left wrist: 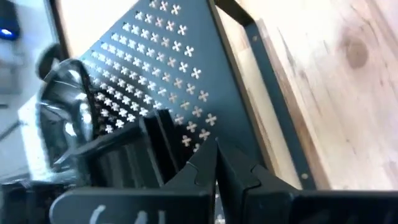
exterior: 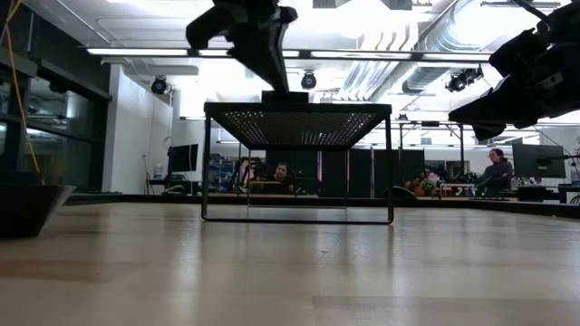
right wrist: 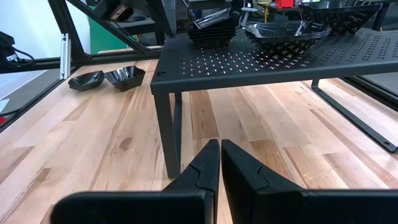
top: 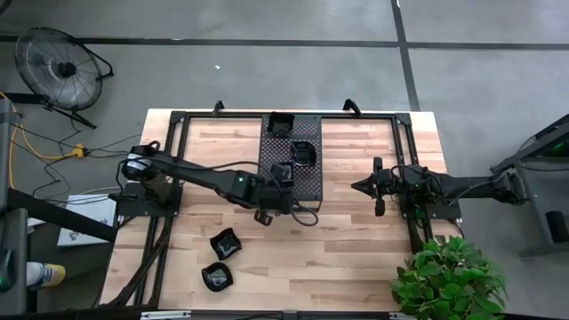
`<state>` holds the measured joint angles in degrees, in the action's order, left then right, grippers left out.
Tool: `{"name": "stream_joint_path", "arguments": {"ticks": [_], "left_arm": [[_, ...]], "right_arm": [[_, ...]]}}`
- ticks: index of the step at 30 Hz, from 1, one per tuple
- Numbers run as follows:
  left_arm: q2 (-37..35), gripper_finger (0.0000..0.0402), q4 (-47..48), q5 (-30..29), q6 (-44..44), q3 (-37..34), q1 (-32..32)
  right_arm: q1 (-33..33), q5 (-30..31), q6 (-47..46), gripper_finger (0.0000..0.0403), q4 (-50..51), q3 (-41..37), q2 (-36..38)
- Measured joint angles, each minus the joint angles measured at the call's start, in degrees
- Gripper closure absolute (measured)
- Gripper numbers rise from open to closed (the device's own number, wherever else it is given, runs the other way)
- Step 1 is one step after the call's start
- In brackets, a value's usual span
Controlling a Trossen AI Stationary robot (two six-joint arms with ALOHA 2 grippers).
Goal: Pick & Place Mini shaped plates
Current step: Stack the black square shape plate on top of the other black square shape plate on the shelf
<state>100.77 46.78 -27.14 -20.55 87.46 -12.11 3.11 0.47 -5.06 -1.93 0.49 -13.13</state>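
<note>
A black perforated tray point(top: 307, 182) on legs stands mid-table. On it sit mini shaped plates: a square one point(top: 282, 124) at the far end, a rounded one point(top: 303, 153) and a square one point(top: 282, 171) near the front. Two more plates point(top: 225, 243) point(top: 217, 276) lie on the wood near the front left. My left gripper point(left wrist: 216, 155) is shut with nothing between its fingers. It slants down over the tray's near end, right beside the front square plate point(left wrist: 127, 165). My right gripper point(right wrist: 219, 155) hangs shut and level, right of the tray. My left gripper's shut fingertips point(left wrist: 208, 163) stand just off the side wall of the front square plate point(left wrist: 163, 134), slanting down from the table's near left over the tray. Whether they touch the plate or the tray, I cannot tell.
Black frame rails point(top: 173, 142) run along the table's left, far and right sides. A green plant point(top: 449, 276) stands at the near right corner. Bare wood lies between the tray and the right arm and along the front. People sit in the room behind the table.
</note>
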Motion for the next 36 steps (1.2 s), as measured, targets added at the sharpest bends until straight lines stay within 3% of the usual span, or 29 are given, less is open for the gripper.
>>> {"name": "stream_joint_path", "arguments": {"ticks": [12, 20, 26, 36], "left_arm": [[-0.65, 0.0401, 1.76, -9.49, -3.31, 3.69, 1.22], [-0.63, 0.0401, 2.93, -6.4, -3.74, 3.67, 7.11], [-0.24, 0.0401, 3.43, 1.43, -5.1, 3.67, 9.67], [0.0, 0.0401, 5.75, 3.35, -3.91, 3.65, 9.84]], "right_arm": [[0.0, -0.02, 0.0, 0.0391, 0.02, 0.0, 0.0], [0.0, -0.02, 0.0, 0.0391, 0.02, 0.0, 0.0], [0.0, -0.02, 0.0, 0.0391, 0.02, 0.0, 0.0], [0.0, -0.02, 0.0, 0.0391, 0.02, 0.0, 0.0]]}}
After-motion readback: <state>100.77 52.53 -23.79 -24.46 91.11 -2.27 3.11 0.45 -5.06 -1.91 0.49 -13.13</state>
